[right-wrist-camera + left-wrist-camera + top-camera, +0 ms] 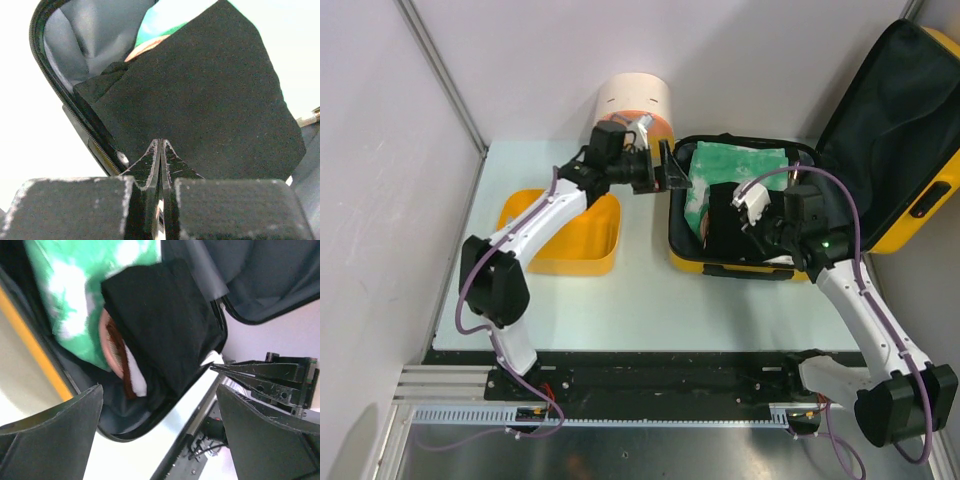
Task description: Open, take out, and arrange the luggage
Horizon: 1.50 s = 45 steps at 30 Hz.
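The luggage (740,268), a yellow hard-shell suitcase, lies open at the back right with its dark-lined lid (890,110) raised. Inside it are a green-and-white cloth (740,160) and a black cloth (720,220). My right gripper (748,205) is over the case; in the right wrist view its jaws (161,141) are pressed together, with the black cloth (210,90) beyond them. My left gripper (672,175) hovers open at the case's left rim. Nothing lies between its fingers (159,387), and the black cloth (160,315) and green cloth (75,290) are beyond them.
A smaller plain yellow tub (565,240) sits left of the suitcase, under my left arm. A cream-and-orange cylinder (635,100) stands at the back behind my left gripper. A peach, white and brown item (117,357) peeks from under the black cloth. Walls close in the left and back.
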Motion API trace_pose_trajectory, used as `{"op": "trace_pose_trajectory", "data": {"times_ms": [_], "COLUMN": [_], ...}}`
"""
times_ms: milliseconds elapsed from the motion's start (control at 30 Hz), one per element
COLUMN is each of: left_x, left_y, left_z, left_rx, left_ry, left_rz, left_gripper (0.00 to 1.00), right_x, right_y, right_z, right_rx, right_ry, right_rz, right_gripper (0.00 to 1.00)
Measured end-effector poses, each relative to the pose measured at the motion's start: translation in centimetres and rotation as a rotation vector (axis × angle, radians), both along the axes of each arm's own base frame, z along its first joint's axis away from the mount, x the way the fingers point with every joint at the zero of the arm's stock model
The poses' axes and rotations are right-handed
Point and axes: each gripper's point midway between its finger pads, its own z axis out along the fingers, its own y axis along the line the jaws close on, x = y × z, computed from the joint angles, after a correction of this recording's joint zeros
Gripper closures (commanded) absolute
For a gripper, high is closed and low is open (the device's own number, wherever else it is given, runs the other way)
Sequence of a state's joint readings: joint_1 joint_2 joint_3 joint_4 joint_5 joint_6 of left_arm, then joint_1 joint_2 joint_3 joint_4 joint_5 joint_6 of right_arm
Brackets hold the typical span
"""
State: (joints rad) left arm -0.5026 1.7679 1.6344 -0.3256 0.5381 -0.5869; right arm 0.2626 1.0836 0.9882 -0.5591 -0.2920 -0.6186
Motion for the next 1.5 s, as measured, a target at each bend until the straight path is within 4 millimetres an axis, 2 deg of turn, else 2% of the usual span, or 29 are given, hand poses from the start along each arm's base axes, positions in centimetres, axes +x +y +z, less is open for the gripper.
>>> {"op": "trace_pose_trajectory", "data": {"times_ms": [33,133,267,400,533,567,667,700,767,800,833,1000,1233,1333,1500], "left_x": [-0.4,-1.4,-1.6,-1.2,-1.1,-1.1,-1.1,-1.1,-1.1,-1.2,-1.2,-1.7,-2.1,-2.4,-2.4], "left_y": [-0.8,-2.5,-3.2,-3.1,-3.1,-3.1,-3.2,-3.2,-3.3,-3.4,-3.5,-5.0,-7.5,-8.6,-10.9], "left_z": [-0.5,-1.6,-2.1,-1.9,-1.8,-1.9,-1.9,-1.9,-1.9,-1.9,-2.0,-3.0,-5.1,-5.5,-5.3], "left_rx": [-0.006,-0.017,-0.029,-0.036,-0.045,-0.045,-0.046,-0.045,-0.045,-0.044,-0.043,-0.043,-0.055,-0.069,-0.107], "left_ry": [0.023,0.074,0.104,0.099,0.099,0.101,0.106,0.104,0.101,0.100,0.101,0.129,0.231,0.261,0.276], "left_rz": [-0.016,-0.048,-0.052,-0.045,-0.041,-0.040,-0.038,-0.036,-0.035,-0.035,-0.036,-0.056,-0.071,-0.084,-0.106], "left_gripper": [0.00,0.01,0.00,0.00,0.00,0.00,0.00,0.00,0.00,0.00,0.00,0.00,0.00,0.00,0.00], "right_x": [0.0,-0.3,-1.2,-2.2,-2.0,-1.9,-1.5,-1.4,-0.8,-0.5,-0.1,0.6,1.1,1.4,1.4], "right_y": [0.0,0.2,1.4,3.4,4.5,4.6,4.6,4.5,4.2,4.1,3.9,3.1,0.1,-0.9,-1.2], "right_z": [0.4,1.0,0.9,-0.2,-2.4,-3.2,-4.6,-4.8,-4.9,-4.8,-4.6,-2.9,2.3,3.3,3.5], "right_rx": [0.013,0.041,0.045,0.041,0.002,-0.014,-0.055,-0.069,-0.090,-0.099,-0.104,-0.101,-0.027,-0.001,0.020], "right_ry": [-0.010,-0.019,-0.006,0.042,0.102,0.122,0.149,0.150,0.134,0.120,0.104,0.035,-0.126,-0.152,-0.149], "right_rz": [0.002,0.014,0.082,0.151,0.182,0.183,0.186,0.181,0.161,0.156,0.144,0.106,0.010,-0.024,-0.029], "right_gripper": [1.00,0.68,0.64,0.46,0.45,0.46,0.62,0.74,0.86,0.97,1.00,1.00,1.00,1.00,1.00]}}
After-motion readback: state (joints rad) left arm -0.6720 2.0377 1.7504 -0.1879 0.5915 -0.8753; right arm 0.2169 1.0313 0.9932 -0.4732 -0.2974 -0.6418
